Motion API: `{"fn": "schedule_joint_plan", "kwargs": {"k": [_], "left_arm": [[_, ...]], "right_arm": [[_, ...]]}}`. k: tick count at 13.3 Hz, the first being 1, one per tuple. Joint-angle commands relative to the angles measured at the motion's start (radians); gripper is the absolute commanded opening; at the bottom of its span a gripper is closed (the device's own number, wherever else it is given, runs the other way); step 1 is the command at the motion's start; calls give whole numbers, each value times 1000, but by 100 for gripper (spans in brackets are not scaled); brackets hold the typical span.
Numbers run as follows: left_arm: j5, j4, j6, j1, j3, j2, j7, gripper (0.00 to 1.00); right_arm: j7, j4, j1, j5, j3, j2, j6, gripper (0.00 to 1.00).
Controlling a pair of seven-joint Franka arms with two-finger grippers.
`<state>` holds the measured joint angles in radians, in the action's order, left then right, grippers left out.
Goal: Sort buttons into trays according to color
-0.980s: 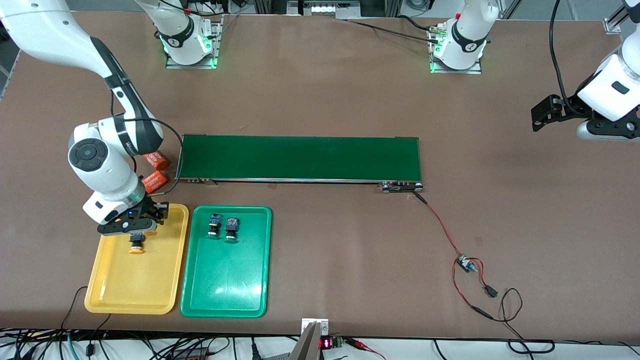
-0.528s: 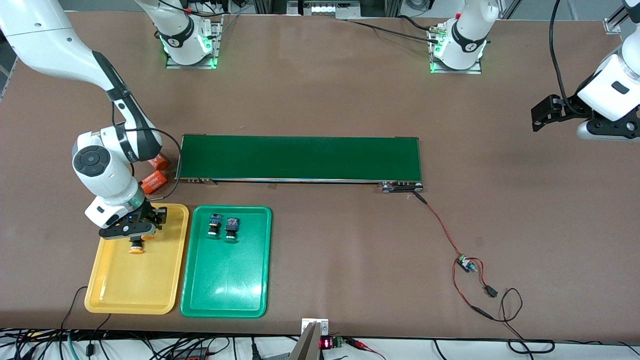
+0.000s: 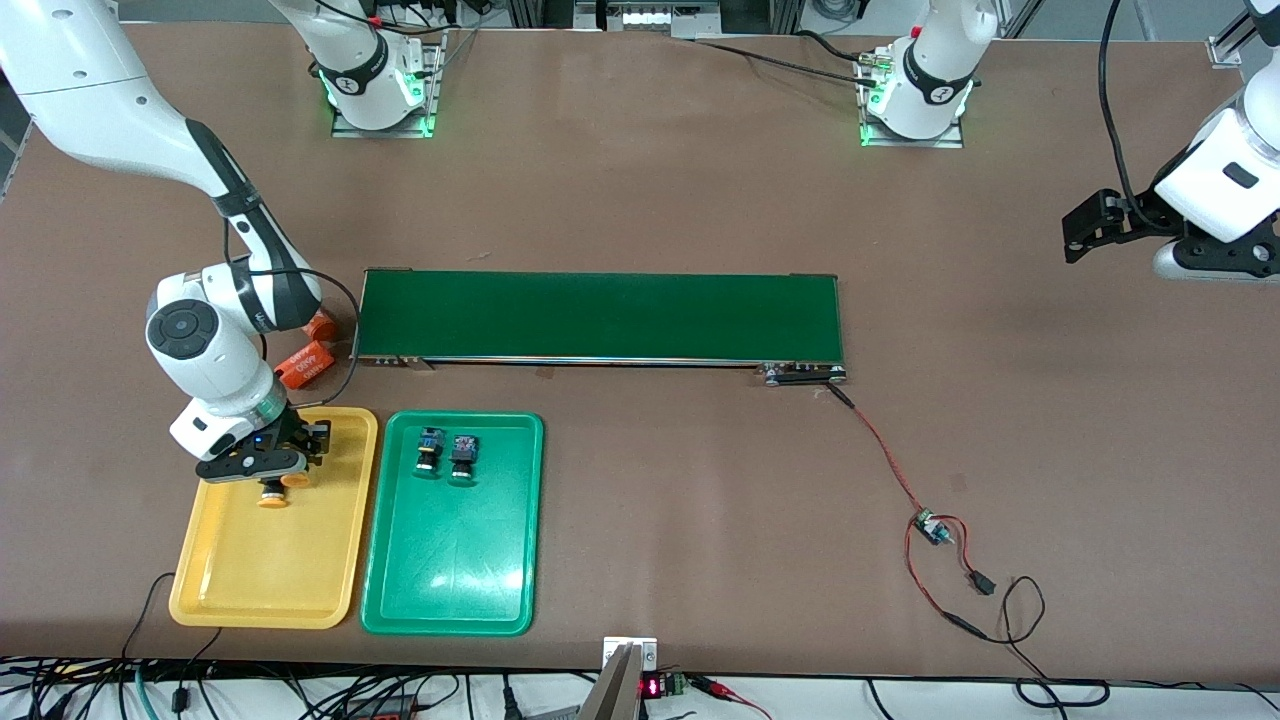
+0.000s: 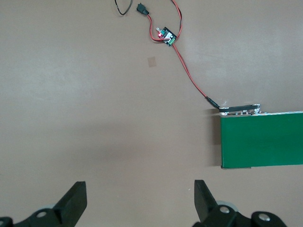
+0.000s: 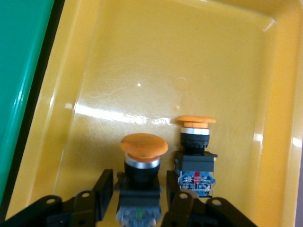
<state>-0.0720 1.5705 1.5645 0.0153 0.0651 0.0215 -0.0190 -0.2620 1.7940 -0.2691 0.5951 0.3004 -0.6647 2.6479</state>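
My right gripper (image 3: 268, 478) is low over the yellow tray (image 3: 260, 580), at the tray's end nearest the conveyor. In the right wrist view its fingers (image 5: 105, 189) stand open on either side of a yellow-orange-capped button (image 5: 142, 156), with small gaps showing. A second yellow-orange button (image 5: 195, 142) lies beside it in the same tray (image 5: 189, 61). Two green-capped buttons (image 3: 429, 450) (image 3: 462, 457) lie in the green tray (image 3: 450, 570). My left gripper (image 3: 1085, 225) waits open and empty over bare table (image 4: 140, 201) at the left arm's end.
A long dark-green conveyor belt (image 3: 600, 315) lies across the middle of the table, and its end shows in the left wrist view (image 4: 265, 139). Two orange cylinders (image 3: 305, 362) lie between the belt and the right arm. A red wire with a small board (image 3: 932, 527) trails from the belt.
My right gripper has moved lower over the yellow tray. The orange-capped button between its fingers has been lowered into the tray. The left arm has not moved.
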Motion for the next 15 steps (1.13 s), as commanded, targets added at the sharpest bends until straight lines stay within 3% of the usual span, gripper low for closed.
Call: {"fn": "schedule_joint_plan", "kwargs": {"k": [1, 4, 6, 11, 15], "left_arm": [[14, -23, -20, 3, -2, 5, 17, 100], [15, -23, -21, 3, -2, 5, 19, 100], [14, -23, -21, 5, -1, 5, 17, 100], [14, -23, -21, 3, 19, 3, 19, 100], [14, -23, -23, 3, 21, 3, 19, 100]], "right_arm": [[0, -19, 7, 18, -4, -12, 9, 80], [1, -19, 7, 8, -4, -9, 26, 86], [-3, -12, 8, -3, -1, 13, 18, 100], [-118, 5, 36, -15, 68, 141, -192, 100], [-114, -2, 56, -210, 104, 296, -430, 100]]}}
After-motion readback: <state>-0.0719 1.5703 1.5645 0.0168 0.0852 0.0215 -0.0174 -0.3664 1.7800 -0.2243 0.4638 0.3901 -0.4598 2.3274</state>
